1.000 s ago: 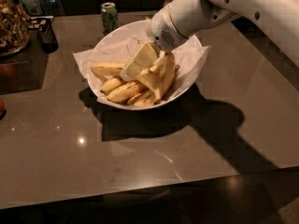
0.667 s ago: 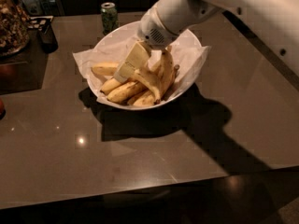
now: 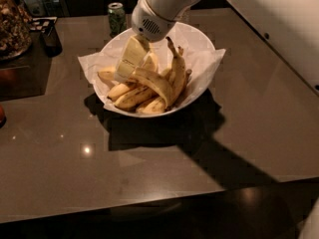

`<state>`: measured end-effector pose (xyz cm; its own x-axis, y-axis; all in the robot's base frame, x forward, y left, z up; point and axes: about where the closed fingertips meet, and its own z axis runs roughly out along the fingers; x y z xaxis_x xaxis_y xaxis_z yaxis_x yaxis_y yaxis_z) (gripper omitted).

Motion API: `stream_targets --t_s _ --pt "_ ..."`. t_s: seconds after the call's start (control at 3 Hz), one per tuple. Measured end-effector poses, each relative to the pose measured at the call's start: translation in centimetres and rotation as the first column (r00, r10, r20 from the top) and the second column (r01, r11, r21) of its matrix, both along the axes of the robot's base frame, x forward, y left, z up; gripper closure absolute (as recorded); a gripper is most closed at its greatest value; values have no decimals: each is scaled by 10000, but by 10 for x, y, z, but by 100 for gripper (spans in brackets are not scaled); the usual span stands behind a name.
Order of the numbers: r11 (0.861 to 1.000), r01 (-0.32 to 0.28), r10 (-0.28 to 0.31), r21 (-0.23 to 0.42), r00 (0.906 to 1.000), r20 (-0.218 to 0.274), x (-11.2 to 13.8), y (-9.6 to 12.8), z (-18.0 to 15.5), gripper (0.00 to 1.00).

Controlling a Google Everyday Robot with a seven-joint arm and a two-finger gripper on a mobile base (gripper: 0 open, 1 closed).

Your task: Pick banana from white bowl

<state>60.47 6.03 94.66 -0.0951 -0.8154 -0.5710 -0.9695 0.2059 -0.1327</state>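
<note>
The white bowl (image 3: 199, 49), lined with crinkled white paper, stands at the middle back of the dark table. It holds several speckled yellow bananas. The long, strongly arched banana (image 3: 155, 83) lies on top of the pile, curving from the bowl's left side down to its front. My gripper (image 3: 130, 63) reaches down into the bowl's left half from the white arm above, and its tip is at the left end of that arched banana. A more upright banana with a dark stem (image 3: 178, 66) leans just right of it.
A green can (image 3: 116, 15) stands behind the bowl. A dark cup (image 3: 51, 41) and a clear jar of snacks (image 3: 12, 29) stand at the back left. A red object (image 3: 1, 116) shows at the left edge. The table's front edge (image 3: 149, 203) runs across the bottom.
The arm and gripper have shifted to the left over the bowl, and the gripper now sits at the left end of the arched banana.
</note>
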Motion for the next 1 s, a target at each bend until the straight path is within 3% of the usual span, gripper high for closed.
stream_targets --t_s 0.33,1.0 --pt "9966 128 -162 -813 9990 -413 -5 -6 -10 0" --pt "9886 817 -974 -1261 9875 -1239 -21 -18 -52 0"
